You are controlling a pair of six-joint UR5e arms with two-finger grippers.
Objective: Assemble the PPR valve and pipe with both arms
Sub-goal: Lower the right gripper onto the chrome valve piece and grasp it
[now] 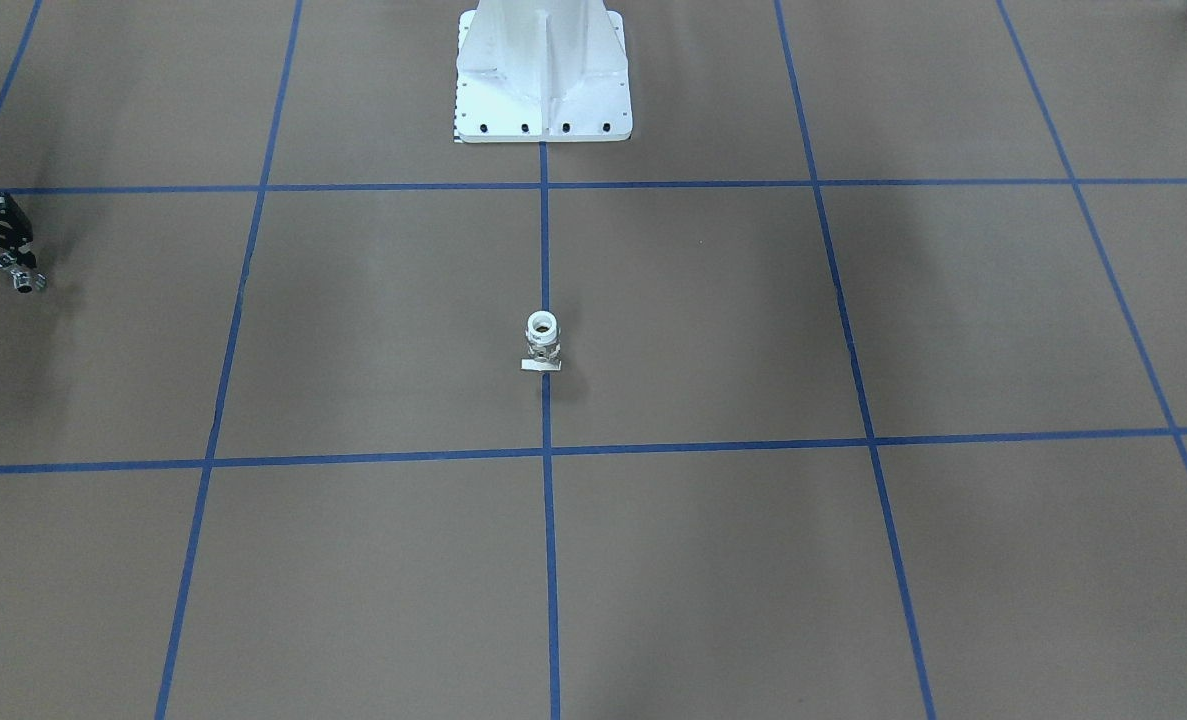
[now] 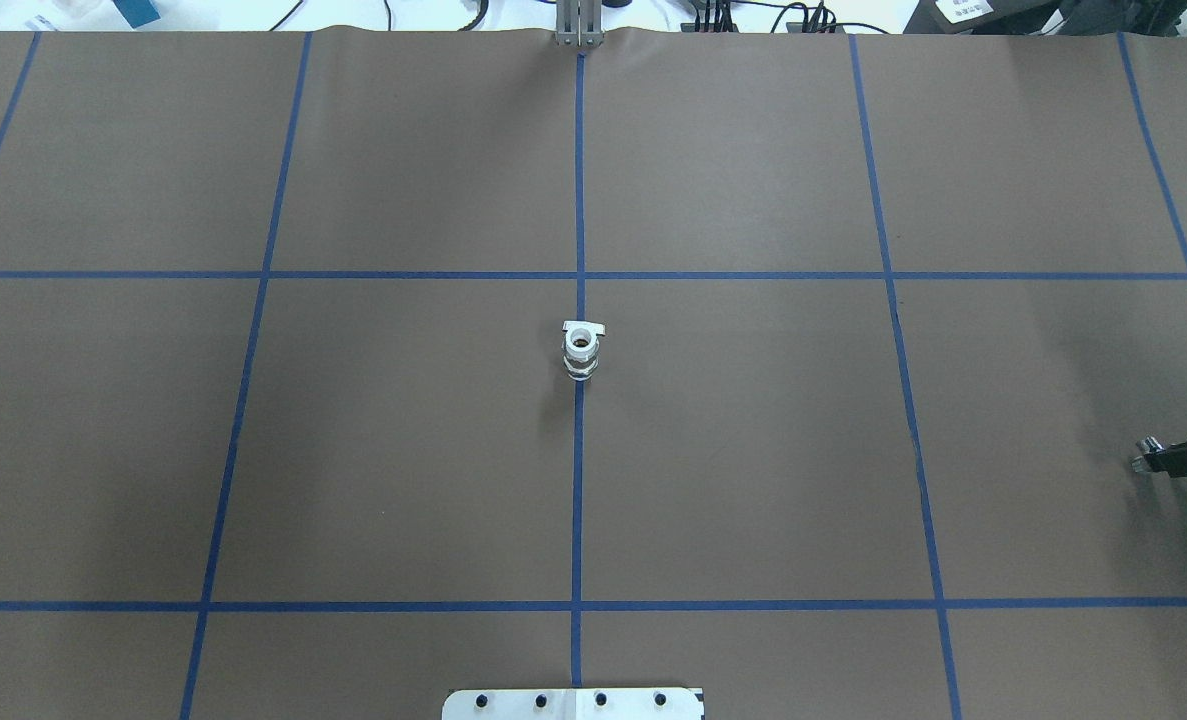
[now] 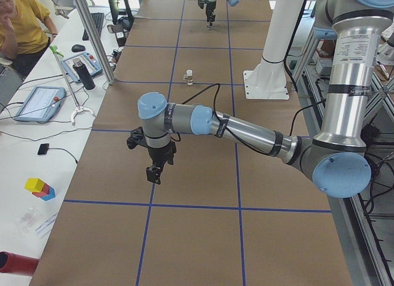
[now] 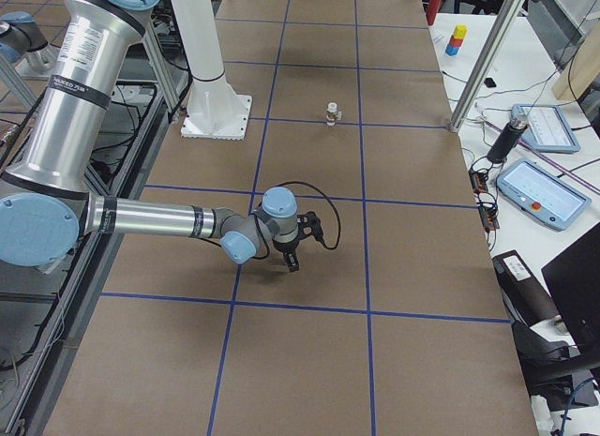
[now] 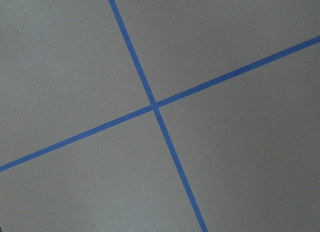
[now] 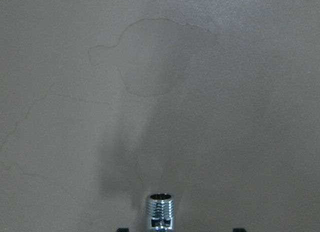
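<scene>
Right hand point(image 2: 1161, 462) closing on the chrome pipe point(image 6: 160, 208), valve waiting at mid-surface.
The pipe sits between the fingertips, threaded end left free, likely so that end can meet the valve. The left hand point(image 3: 154, 170) hangs over a tape crossing point(image 5: 154, 106), well apart from both parts; its jaws are wide open. The PPR valve point(image 2: 580, 350) stands upright on the centre tape line point(image 2: 578, 480), ring end up, open to a side grasp.

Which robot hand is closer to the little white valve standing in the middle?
Right, though not by much. The right gripper, closing on the pipe, hovers to the right of the valve. The left gripper hangs farther off on its other side, outside the overhead view.
</scene>
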